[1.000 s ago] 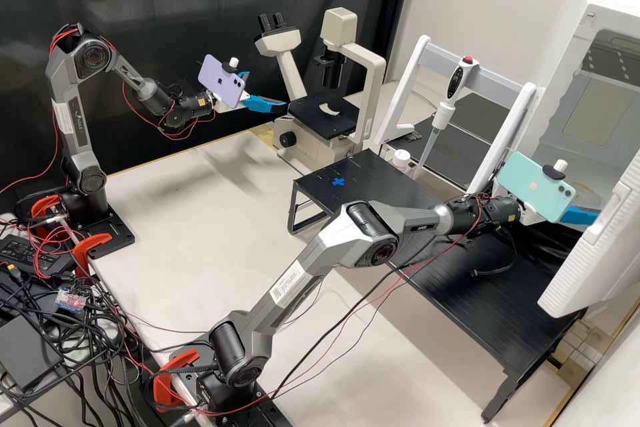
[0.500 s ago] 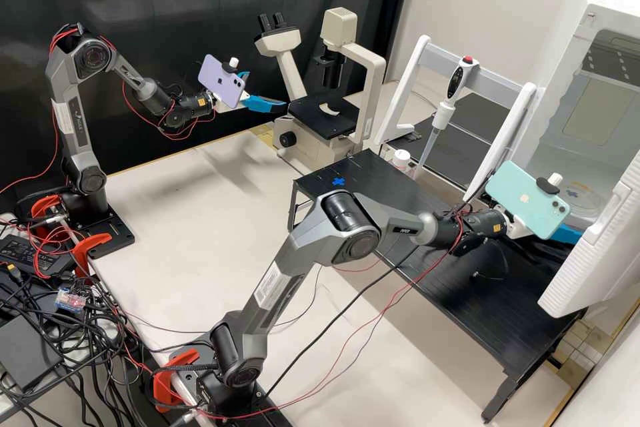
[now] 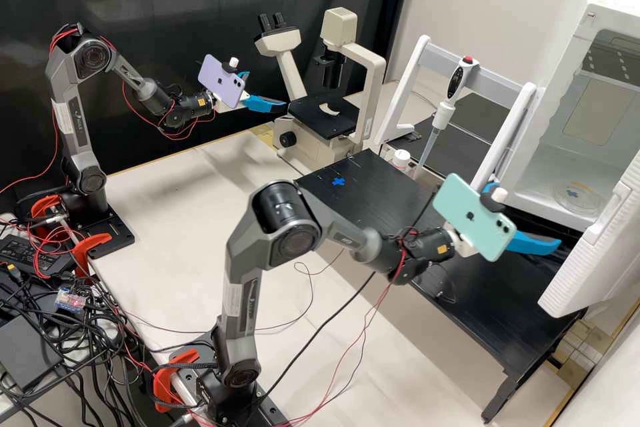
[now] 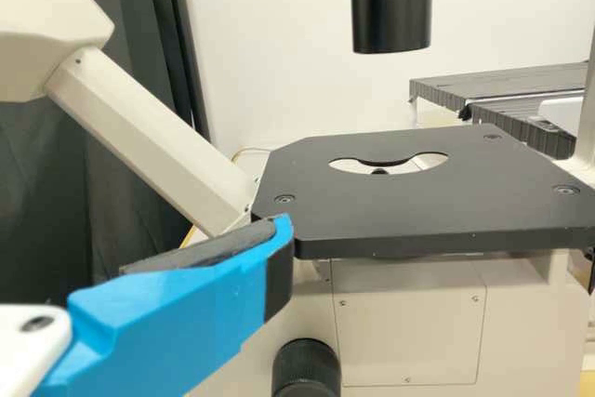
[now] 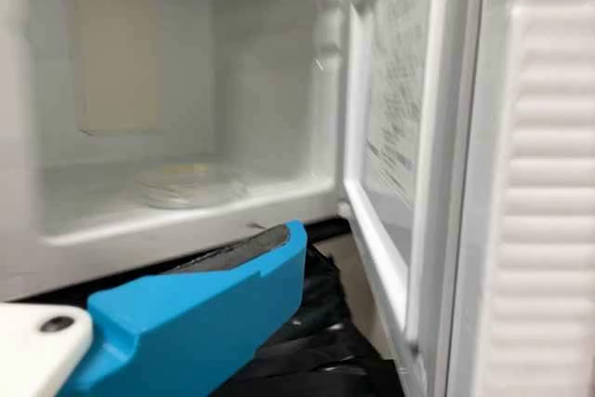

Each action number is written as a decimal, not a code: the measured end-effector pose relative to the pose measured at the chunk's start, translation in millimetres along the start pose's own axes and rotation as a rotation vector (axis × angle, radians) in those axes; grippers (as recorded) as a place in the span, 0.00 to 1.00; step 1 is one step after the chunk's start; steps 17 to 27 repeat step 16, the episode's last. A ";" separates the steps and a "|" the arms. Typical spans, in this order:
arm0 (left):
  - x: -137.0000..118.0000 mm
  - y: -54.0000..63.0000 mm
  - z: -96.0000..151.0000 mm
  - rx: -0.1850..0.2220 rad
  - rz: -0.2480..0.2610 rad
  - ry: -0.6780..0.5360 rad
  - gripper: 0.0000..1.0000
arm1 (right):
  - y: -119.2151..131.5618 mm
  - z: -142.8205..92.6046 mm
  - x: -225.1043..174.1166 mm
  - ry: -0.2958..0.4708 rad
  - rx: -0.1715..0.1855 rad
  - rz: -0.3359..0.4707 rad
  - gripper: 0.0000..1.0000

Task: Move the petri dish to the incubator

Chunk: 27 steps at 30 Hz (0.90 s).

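The clear petri dish (image 3: pixel 577 197) lies on the floor of the open white incubator (image 3: pixel 557 170); the right wrist view shows the dish (image 5: pixel 191 186) inside, beyond the gripper. My right gripper (image 3: pixel 529 219) stands open outside the incubator, in front of its opening and above the black stand, holding nothing; in its wrist view one blue finger of the gripper (image 5: pixel 290 246) reaches below the incubator's front edge. Beside the microscope stage, my left gripper (image 3: pixel 268 90) is open and empty; the left wrist view has a finger of this gripper (image 4: pixel 277 253) near the black stage (image 4: pixel 418 220).
The incubator door (image 3: pixel 593 247) hangs open to the right of the right gripper. A pipette (image 3: pixel 443 113) hangs on a white rack behind the black stand (image 3: pixel 373 193), near a white-capped bottle (image 3: pixel 401 160). The microscope (image 3: pixel 313 147) stands at the back.
My right gripper has drawn back out of the incubator opening, leftward in the high view, uncovering the dish inside. The left arm has stayed still.
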 end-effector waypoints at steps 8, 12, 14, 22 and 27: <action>0.0 0.0 0.0 0.000 0.000 0.000 1.00 | -13.4 -30.7 -96.5 0.170 0.035 0.018 1.00; 0.0 0.0 0.0 0.000 0.000 0.000 1.00 | -19.5 -40.5 -128.8 0.213 0.069 0.050 1.00; 0.0 0.0 0.0 0.000 0.000 0.000 1.00 | -21.2 -43.1 -141.8 0.228 0.094 0.064 1.00; 0.0 0.0 0.0 0.000 0.000 0.000 1.00 | -22.6 -44.6 -150.8 0.246 0.104 0.059 1.00; 0.0 0.0 0.0 0.000 0.000 0.000 1.00 | -22.6 -44.6 -150.8 0.246 0.104 0.059 1.00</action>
